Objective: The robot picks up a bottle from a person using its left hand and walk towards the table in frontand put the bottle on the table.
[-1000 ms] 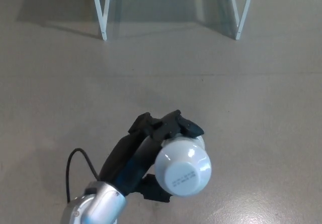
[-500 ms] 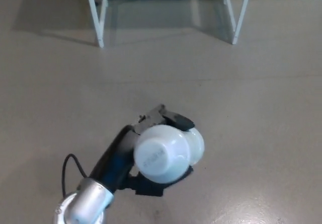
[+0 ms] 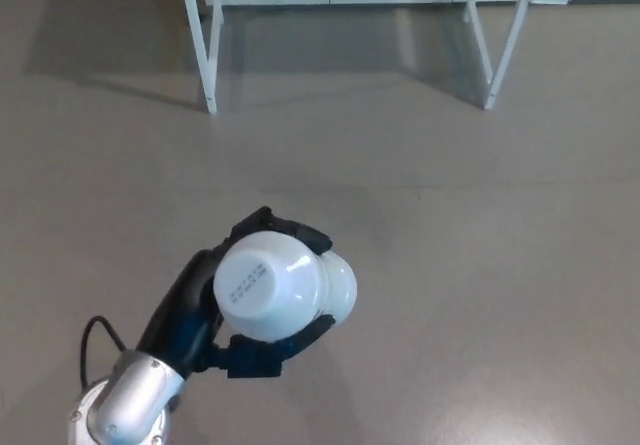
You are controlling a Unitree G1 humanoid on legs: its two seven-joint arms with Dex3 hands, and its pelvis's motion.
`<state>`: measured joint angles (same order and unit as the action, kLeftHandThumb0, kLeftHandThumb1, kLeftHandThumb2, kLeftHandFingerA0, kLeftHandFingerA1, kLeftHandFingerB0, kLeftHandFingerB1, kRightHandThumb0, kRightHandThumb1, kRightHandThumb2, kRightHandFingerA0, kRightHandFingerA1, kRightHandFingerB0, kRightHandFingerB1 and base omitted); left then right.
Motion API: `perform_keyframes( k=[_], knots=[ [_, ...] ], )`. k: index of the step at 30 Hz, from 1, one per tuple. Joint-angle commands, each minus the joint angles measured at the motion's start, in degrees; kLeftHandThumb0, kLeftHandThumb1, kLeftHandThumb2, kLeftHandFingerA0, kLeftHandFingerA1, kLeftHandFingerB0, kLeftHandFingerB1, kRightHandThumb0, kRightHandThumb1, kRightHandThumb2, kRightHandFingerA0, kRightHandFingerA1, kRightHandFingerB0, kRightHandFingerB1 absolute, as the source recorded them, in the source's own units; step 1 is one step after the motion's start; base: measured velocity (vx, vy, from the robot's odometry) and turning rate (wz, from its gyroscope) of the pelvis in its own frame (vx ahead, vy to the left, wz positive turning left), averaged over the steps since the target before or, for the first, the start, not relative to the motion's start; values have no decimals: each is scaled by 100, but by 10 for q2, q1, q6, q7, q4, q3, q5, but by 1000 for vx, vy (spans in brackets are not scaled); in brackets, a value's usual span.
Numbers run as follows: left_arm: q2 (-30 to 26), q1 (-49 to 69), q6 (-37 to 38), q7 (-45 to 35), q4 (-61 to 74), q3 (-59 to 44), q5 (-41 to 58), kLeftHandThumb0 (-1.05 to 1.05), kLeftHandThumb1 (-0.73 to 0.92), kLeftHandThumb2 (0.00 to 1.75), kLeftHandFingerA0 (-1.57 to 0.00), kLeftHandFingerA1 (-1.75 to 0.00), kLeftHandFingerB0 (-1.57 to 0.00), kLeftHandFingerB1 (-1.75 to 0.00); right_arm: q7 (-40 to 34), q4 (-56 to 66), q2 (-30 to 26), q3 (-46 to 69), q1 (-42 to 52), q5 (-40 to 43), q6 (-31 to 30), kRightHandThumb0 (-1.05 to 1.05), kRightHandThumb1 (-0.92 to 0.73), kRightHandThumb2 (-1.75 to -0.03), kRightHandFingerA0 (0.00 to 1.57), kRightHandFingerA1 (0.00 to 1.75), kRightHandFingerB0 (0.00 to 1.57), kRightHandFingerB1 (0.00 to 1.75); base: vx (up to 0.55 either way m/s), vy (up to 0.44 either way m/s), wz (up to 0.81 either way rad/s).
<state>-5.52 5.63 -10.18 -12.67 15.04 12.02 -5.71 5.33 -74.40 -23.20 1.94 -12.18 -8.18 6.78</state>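
Gripping smooth white rounded bottle (image 3: 280, 285), left hand (image 3: 215, 310) black fingers (image 3: 290, 340) closed around it.

Left hand (image 3: 190, 310): matte black casing, with thick, blocky fingers (image 3: 268, 357)
Forearm (image 3: 128, 407): rounded silvery-grey metal shell, glossy (a pale highlight runs along it)
Cable (image 3: 92, 327): thin, black, arching in a loop out beside the forearm
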Motion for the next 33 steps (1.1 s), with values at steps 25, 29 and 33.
perform_keyframes(
  k=[25,29,33],
  knots=[
    [-106,-94,-248,-65,83,7,2,-27,89,105,-126,-175,-69,-175,6,-4,-15,0,6,-5,-2,-37,-61,-57,76,43,60,38,373,15,-2],
    [-108,-74,-254,-63,102,15,-3,-27,91,104,-121,-175,-67,-175,8,-2,-16,-3,21,-7,8,-37,-62,-58,75,43,60,39,428,-2,15],
    [-111,-59,-249,-66,110,12,1,-26,90,104,-129,-175,-70,-175,10,0,-16,-10,30,-11,10,-37,-63,-58,74,43,58,38,563,-75,36]
  ],
)
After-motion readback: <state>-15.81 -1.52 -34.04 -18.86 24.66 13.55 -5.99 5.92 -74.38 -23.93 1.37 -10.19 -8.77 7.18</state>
